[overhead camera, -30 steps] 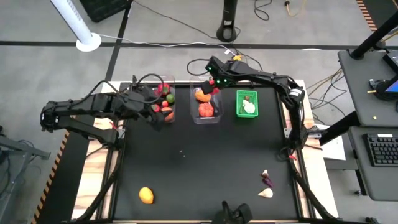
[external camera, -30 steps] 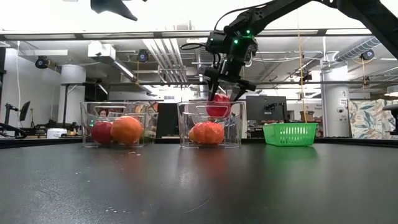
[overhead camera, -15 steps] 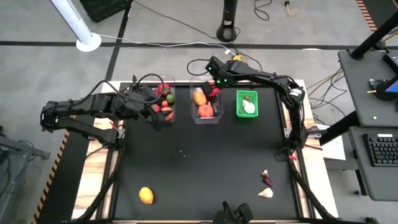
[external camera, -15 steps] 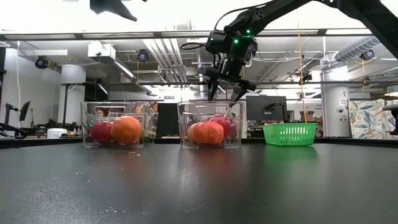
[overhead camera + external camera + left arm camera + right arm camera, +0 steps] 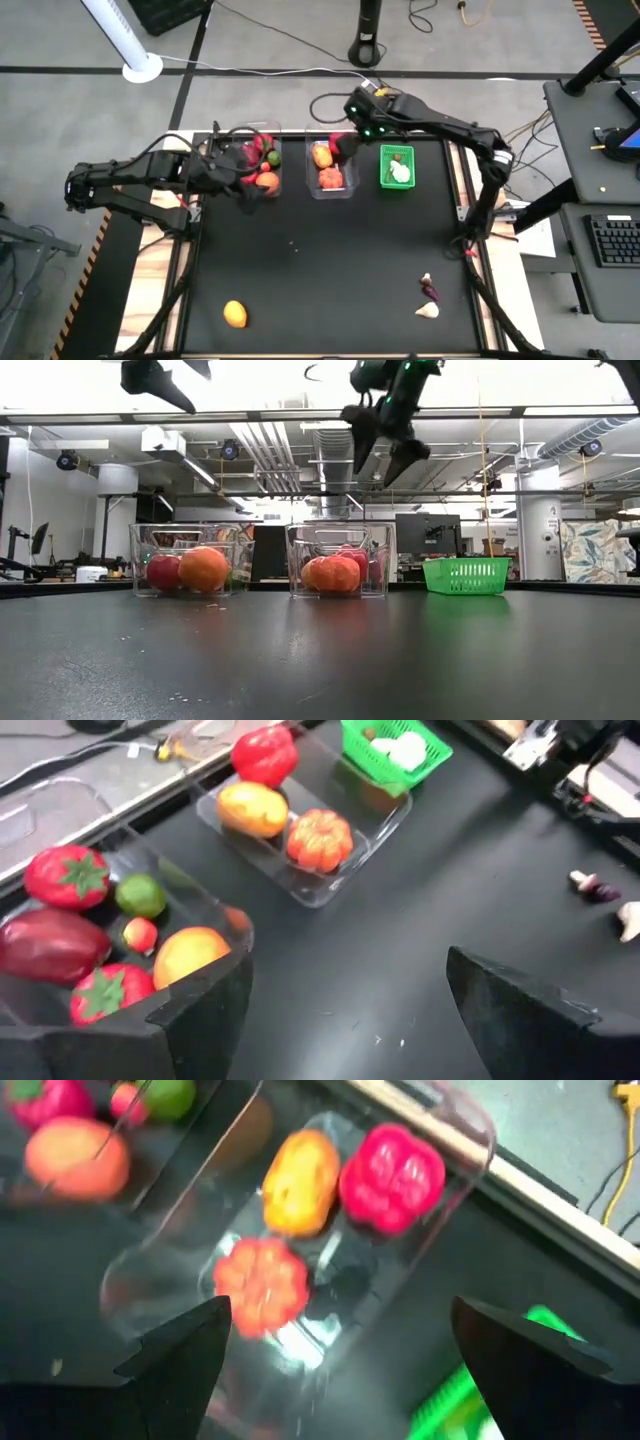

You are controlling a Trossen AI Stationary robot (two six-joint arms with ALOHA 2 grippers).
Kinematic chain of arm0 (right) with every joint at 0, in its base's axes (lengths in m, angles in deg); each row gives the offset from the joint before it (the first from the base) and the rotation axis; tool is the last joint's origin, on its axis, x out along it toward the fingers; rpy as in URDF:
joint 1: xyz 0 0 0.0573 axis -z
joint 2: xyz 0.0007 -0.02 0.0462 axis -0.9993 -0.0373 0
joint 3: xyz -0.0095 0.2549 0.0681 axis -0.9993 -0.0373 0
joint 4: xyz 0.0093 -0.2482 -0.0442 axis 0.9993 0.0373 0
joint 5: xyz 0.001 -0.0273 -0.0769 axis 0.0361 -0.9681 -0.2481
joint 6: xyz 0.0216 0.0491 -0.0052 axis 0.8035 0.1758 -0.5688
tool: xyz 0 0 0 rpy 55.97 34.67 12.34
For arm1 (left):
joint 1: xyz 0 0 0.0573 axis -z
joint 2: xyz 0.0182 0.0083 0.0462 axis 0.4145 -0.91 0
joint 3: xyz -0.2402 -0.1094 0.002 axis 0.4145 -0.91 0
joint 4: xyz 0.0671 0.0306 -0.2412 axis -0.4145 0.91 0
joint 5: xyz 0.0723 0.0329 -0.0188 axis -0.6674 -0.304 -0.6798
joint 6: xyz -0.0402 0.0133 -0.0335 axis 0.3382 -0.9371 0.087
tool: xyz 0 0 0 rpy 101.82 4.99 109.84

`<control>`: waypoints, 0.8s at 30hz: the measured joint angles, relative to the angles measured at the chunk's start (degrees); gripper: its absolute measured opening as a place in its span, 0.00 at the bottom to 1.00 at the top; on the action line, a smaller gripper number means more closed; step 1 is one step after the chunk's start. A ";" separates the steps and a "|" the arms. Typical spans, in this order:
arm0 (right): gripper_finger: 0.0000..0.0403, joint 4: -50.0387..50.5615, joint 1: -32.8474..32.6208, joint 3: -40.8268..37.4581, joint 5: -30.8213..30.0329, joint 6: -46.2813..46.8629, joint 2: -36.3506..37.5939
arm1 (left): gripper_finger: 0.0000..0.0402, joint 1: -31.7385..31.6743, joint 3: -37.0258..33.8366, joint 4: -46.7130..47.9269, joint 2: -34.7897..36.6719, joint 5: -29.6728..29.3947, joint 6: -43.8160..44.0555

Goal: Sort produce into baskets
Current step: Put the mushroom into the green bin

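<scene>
Black matte tabletop point(image 5: 330, 270) is carrying the near leftovers: one orange round fruit point(image 5: 235, 314), one dark purple piece point(image 5: 431, 291) and one white garlic-like piece point(image 5: 426, 310), all awaiting sorting. Farther back, the left clear plastic tub point(image 5: 262, 165), the middle clear plastic tub point(image 5: 331, 165) and the small green mesh basket point(image 5: 397, 166) are holding sorted produce. Right gripper point(image 5: 386, 450) is hovering above the middle tub, fingers spread, empty. Left gripper point(image 5: 246, 175) is waiting spread beside the left tub.

Three baskets point(image 5: 331, 168) at rear — loose produce point(image 5: 235, 314) in front

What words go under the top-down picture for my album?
Right tool open above middle tub; orange fruit waits on the table.
</scene>
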 joint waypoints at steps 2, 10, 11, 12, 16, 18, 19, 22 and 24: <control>0.91 2.86 -1.66 0.00 -0.04 -0.07 1.56 | 0.78 0.00 0.00 0.77 0.00 0.00 0.53; 0.91 15.09 -10.53 -0.39 0.12 3.30 7.38 | 0.78 0.00 0.00 1.14 0.00 1.05 0.55; 0.91 16.35 -11.76 -0.47 0.10 4.44 8.11 | 0.78 0.00 0.00 1.16 0.00 1.05 0.47; 0.91 17.43 -12.98 -0.54 0.12 5.82 8.90 | 0.78 0.00 0.00 1.15 0.00 1.04 0.19; 0.91 20.09 -17.69 -1.45 0.14 11.72 12.09 | 0.78 0.00 0.00 0.99 -0.18 1.03 -1.03; 0.91 20.71 -20.13 -2.37 0.13 15.32 13.93 | 0.78 0.00 0.00 0.58 -0.53 1.01 -1.81; 0.91 21.03 -21.26 -2.83 0.14 17.28 14.77 | 0.78 0.00 0.00 0.25 -0.83 1.01 -2.48; 0.91 21.82 -25.14 -4.19 0.12 23.81 17.52 | 0.78 0.00 0.00 -2.66 -2.19 0.97 -4.81; 0.91 21.87 -28.12 -5.11 0.11 28.55 19.26 | 0.78 0.00 0.00 -4.74 -3.45 0.96 -6.98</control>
